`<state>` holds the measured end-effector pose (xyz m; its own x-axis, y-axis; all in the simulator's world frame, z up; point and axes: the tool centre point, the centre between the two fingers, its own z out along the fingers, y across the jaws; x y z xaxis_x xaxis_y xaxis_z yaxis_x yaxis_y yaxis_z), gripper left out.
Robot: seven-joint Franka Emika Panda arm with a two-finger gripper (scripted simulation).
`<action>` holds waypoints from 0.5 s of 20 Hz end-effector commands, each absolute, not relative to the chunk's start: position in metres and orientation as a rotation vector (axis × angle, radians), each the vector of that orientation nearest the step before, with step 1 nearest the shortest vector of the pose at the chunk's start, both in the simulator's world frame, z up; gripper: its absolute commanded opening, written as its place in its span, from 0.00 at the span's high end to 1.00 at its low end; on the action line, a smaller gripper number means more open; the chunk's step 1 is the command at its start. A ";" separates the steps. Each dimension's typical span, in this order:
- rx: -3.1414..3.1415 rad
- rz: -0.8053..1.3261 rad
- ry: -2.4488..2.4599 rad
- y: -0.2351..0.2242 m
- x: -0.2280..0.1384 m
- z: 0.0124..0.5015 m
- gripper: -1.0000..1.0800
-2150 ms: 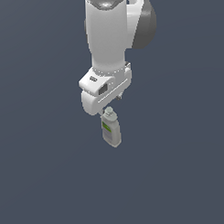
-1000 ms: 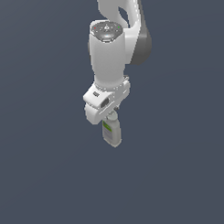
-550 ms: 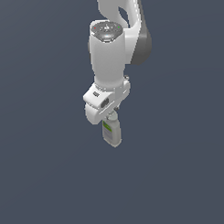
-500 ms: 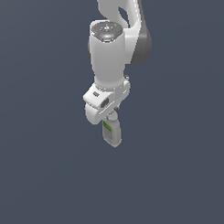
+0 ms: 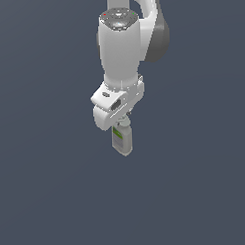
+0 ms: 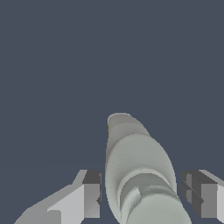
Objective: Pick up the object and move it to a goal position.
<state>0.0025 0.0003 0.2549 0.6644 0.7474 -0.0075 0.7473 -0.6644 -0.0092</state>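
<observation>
The small pale grey-white bottle (image 5: pixel 122 139) with a green-and-white label hangs upright, neck uppermost.

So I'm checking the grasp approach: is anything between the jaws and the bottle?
Nothing visible. In the wrist view the bottle sits between the gripper fingers, with open gaps on both sides and only bare floor around it.
</observation>
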 end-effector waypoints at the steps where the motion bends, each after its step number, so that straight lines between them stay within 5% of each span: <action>1: -2.866 -0.004 -1.288 0.003 0.003 0.279 1.00; 10: -2.866 -0.002 -1.288 0.018 -0.008 0.365 1.00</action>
